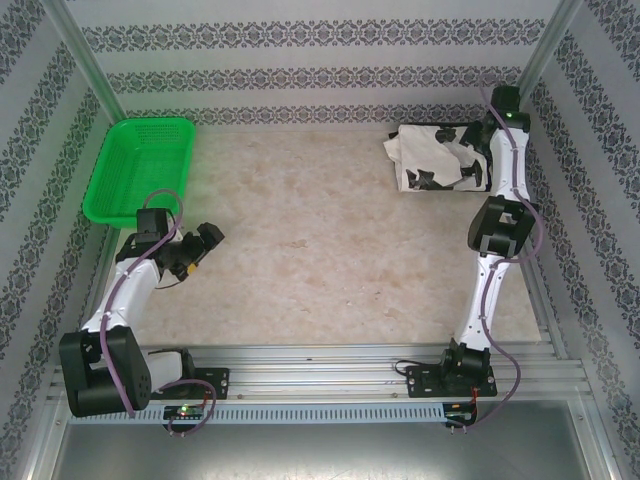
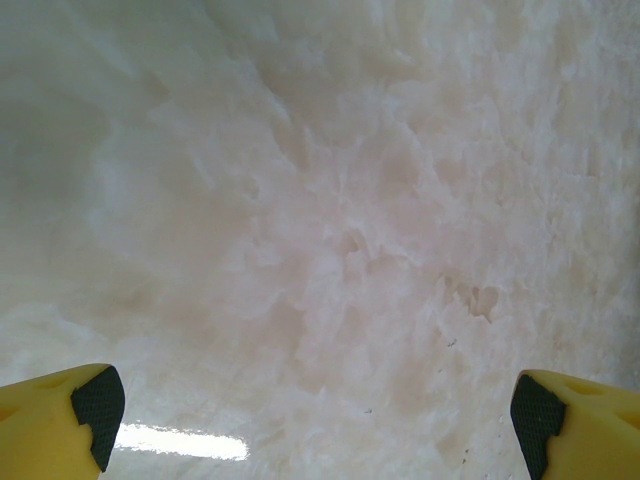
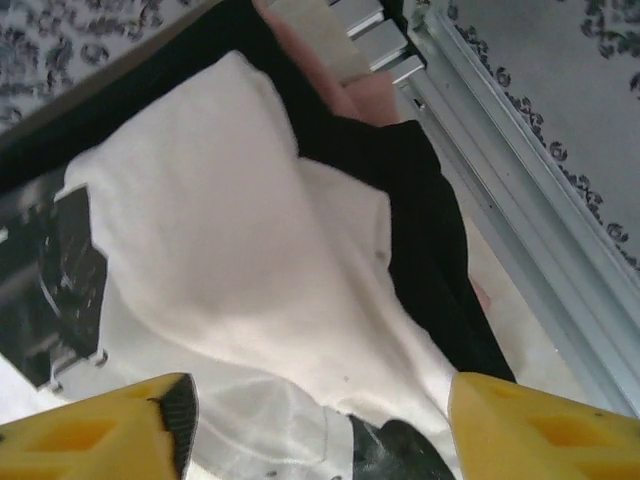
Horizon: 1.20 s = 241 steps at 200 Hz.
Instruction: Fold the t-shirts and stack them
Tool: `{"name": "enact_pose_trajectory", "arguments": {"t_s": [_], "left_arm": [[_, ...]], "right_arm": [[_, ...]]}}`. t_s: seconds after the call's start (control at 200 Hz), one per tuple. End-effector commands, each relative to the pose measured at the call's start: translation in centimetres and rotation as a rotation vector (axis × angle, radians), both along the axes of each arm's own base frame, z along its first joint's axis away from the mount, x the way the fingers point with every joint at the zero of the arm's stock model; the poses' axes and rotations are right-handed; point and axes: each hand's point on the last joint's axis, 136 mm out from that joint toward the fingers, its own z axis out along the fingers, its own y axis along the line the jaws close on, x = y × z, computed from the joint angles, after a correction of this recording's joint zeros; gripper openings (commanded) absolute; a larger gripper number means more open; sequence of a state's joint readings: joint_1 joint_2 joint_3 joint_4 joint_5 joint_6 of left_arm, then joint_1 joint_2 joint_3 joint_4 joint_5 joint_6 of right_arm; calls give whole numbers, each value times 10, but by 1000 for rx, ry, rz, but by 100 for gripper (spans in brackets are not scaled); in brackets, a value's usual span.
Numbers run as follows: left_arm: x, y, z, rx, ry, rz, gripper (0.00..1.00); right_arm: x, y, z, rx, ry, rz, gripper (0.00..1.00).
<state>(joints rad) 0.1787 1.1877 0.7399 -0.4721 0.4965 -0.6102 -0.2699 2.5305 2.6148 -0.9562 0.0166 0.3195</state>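
At the table's [image 1: 330,260] far right corner the white shirt [image 1: 430,155] lies over the black shirt [image 3: 430,230], hard by the edge rail [image 3: 520,200], the right gripper [image 3: 318,420] above them, jaws apart and empty; the left gripper [image 2: 310,410], spread wide and empty, hangs over the table's bare left side.

Nothing in these views can be read: no word, label, brand, number or sign. The black prints [image 3: 55,280] on the white cloth t-shirt [image 1: 412,150] are figure shapes, with no letters to make out. The grey bands on the patterned wall covering [image 1: 300,38] are ornament, not writing.
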Motion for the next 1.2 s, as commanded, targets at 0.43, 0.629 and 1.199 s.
{"name": "enact_pose_trajectory", "arguments": {"t_s": [0.43, 0.629, 1.199], "left_arm": [[20, 23, 77, 224, -311, -21, 100], [36, 64, 52, 539, -480, 80, 100], [92, 40, -24, 824, -693, -115, 100]], "right_arm": [[-119, 94, 99, 51, -290, 252, 98], [-224, 164, 54, -143, -395, 374, 98], [-203, 151, -43, -325, -575, 344, 98]]}}
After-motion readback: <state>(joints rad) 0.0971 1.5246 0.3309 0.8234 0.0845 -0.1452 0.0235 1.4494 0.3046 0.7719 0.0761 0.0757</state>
